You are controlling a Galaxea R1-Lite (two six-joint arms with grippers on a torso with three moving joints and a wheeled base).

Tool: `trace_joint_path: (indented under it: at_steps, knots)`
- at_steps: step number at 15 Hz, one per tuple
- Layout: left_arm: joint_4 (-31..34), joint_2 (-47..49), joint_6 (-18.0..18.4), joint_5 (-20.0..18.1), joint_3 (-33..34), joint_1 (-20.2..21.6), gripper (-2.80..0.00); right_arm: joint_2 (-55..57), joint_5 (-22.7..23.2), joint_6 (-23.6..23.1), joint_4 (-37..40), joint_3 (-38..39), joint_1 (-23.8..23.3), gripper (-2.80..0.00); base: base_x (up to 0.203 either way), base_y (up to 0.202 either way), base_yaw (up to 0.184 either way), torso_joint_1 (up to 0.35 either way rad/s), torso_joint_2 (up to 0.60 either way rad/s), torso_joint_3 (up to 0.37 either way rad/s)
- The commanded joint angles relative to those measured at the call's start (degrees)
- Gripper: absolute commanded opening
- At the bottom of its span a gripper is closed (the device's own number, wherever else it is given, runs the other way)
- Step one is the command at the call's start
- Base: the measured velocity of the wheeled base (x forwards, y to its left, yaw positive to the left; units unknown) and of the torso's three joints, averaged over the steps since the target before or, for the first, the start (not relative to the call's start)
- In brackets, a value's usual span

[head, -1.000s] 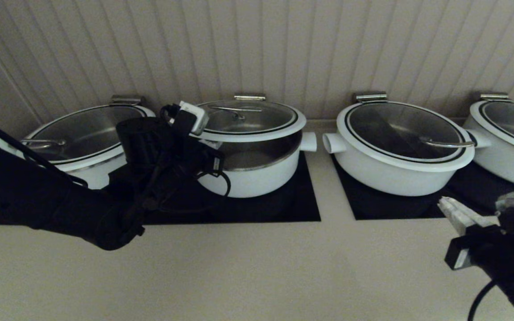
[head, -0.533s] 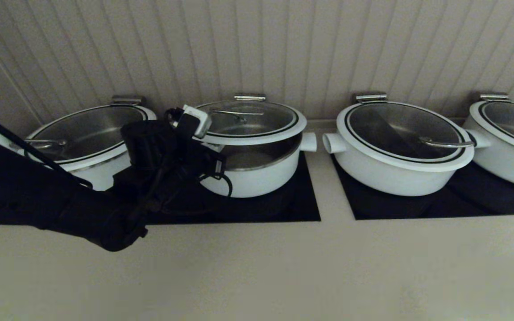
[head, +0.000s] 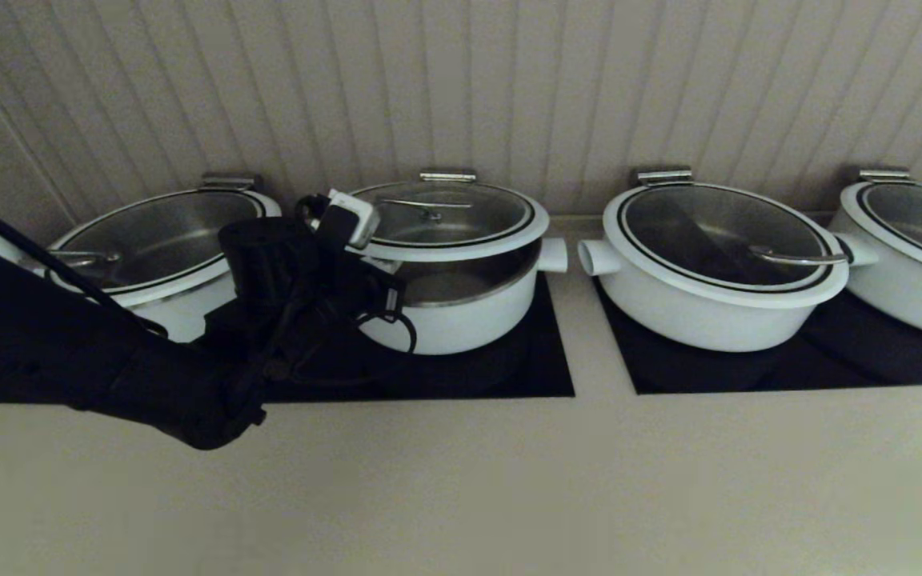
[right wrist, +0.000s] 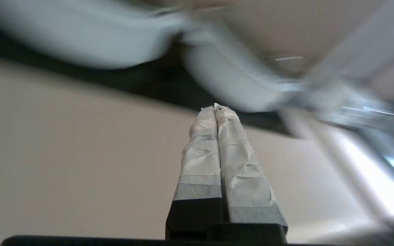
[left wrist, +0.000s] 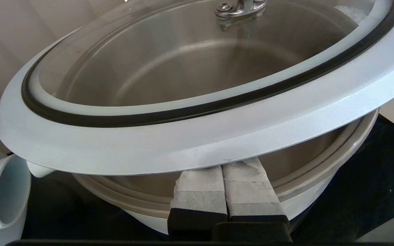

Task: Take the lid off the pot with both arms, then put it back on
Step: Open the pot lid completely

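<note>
Glass lid [head: 449, 218] is propped tilted above the pot [head: 461, 308], its near edge raised by the left gripper [left wrist: 222, 171], jaws together beneath the rim. Right gripper [right wrist: 216, 111] is pressed shut, well right of the pot.

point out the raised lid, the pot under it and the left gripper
lid [head: 461, 242], head view, front white rim
pot [head: 469, 320], head view, white front wall
left gripper [left wrist: 223, 169], left wrist view, fingertips under the lid's rim

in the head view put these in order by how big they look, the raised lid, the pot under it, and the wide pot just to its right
1. Wide pot, clearly largest.
2. Lid and pot: too close to rank. The lid spans wider, but the left gripper and arm hide the pot's left side.
</note>
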Motion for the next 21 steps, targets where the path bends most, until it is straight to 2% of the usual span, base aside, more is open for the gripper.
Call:
trace_joint_path:
  at_steps: [1,3,6,13,17,21]
  knots:
    - [-0.4,0.1,0.0,0.0,-0.2,-0.1,-2.80,-6.3,14.8,6.5,15.6,0.0,-0.4,-2.80,0.000,0.000,0.000,0.000,0.00,0.000]
    - [-0.4,0.1,0.0,0.0,-0.2,-0.2,-2.80,-6.1,19.0,12.9,24.4,-0.1,-0.4,-2.80,0.000,0.000,0.000,0.000,0.00,0.000]
    - [-0.4,0.1,0.0,0.0,-0.2,-0.3,-2.80,-6.1,22.4,18.6,26.4,0.0,-0.4,-2.80,0.000,0.000,0.000,0.000,0.00,0.000]
    - [-0.5,0.1,0.0,0.0,0.1,-0.2,-2.80,-6.1,22.4,19.1,27.0,-0.1,-0.4,-2.80,0.000,0.000,0.000,0.000,0.00,0.000]
    - [-3.2,0.3,0.0,0.1,0.8,-0.2,-2.80,-6.8,22.4,19.0,27.0,-0.1,-1.3,-2.80,0.000,0.000,0.000,0.000,0.00,0.000]
    - [-3.3,0.5,0.0,0.1,0.6,-0.2,-2.80,-21.1,22.2,20.5,26.8,0.0,-4.1,-2.80,0.000,0.000,0.000,0.000,0.00,0.000]
